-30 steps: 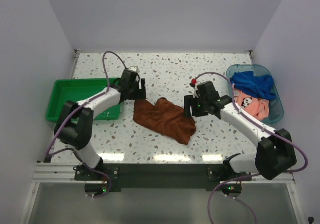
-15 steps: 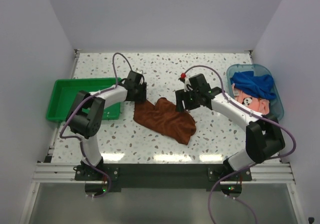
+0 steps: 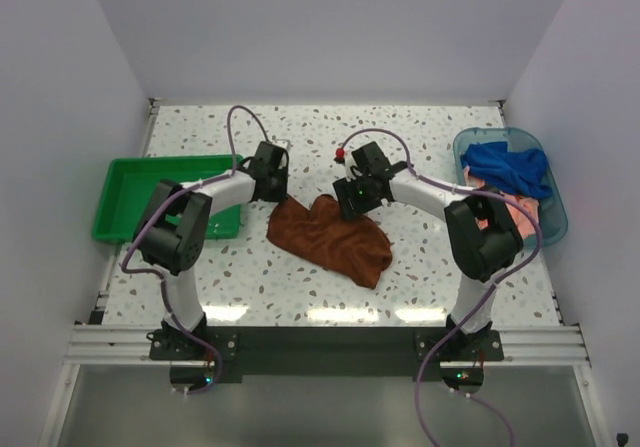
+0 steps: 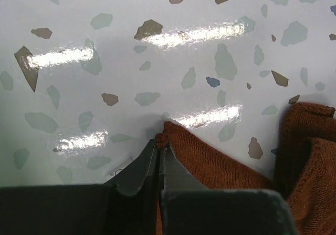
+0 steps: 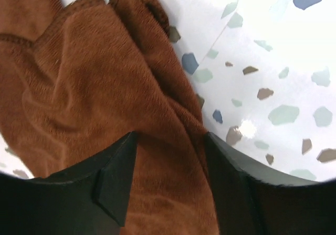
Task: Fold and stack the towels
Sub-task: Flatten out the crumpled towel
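Seen from above, two robot arms are bolted at the near edge of a white speckled table, one on the left and one on the right. Both bend inward toward the middle.

Just beyond their bases, at the centre of the table, lies a rust-brown towel. It is rumpled and only partly spread, and one corner trails toward the near right.

At the towel's far-left corner, the left claw is down at the table surface. Its wrist camera shows the two dark fingers pressed together, with the very tip of that corner pinched between them.

At the towel's far edge, further right, is the right claw. Its wrist camera shows the fingers spread apart, one on either side of a raised fold of brown cloth, and not closed on it.

To the far left, well apart from the towel, a green tray sits against the table's left edge.

On the far right stands a clear blue tub. Inside it, a blue towel is heaped at the far end and a pink towel is bunched nearer. The right arm's elbow partly hides the pink one.
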Tool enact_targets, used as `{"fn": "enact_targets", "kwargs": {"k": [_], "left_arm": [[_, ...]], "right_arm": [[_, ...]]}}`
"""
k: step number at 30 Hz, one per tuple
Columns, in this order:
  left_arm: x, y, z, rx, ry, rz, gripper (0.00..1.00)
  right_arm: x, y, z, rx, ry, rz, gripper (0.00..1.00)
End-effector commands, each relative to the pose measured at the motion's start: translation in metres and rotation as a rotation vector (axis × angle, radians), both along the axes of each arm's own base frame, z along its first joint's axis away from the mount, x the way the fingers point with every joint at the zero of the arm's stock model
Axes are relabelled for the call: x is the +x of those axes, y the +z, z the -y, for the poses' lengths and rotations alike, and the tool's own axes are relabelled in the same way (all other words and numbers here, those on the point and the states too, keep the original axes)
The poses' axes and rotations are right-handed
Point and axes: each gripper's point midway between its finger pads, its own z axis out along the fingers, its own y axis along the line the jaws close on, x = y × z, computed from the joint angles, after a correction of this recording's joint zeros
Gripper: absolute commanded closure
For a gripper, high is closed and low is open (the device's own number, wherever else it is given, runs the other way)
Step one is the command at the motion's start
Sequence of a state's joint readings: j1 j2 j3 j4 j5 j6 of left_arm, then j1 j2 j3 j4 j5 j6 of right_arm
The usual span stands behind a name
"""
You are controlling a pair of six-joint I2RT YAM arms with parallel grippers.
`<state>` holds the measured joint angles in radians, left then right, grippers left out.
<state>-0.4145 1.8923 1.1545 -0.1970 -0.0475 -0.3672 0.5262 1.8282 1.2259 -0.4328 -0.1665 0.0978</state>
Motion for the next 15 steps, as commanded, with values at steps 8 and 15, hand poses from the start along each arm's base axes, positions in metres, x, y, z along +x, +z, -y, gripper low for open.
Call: {"fn": "enact_targets", "kwargs": {"k": [8,15], "left_arm": [[0.032,0.015,-0.010,0.013,0.005,0.016,1.00],[0.098,0.082,-0.019,-0.044,0.055,0.155,1.00]], "right_arm": [[0.032,0.040,-0.001,-0.052,0.109,0.152,1.00],[0.006,0.167,-0.016,0.142,0.254,0.354,1.00]]}}
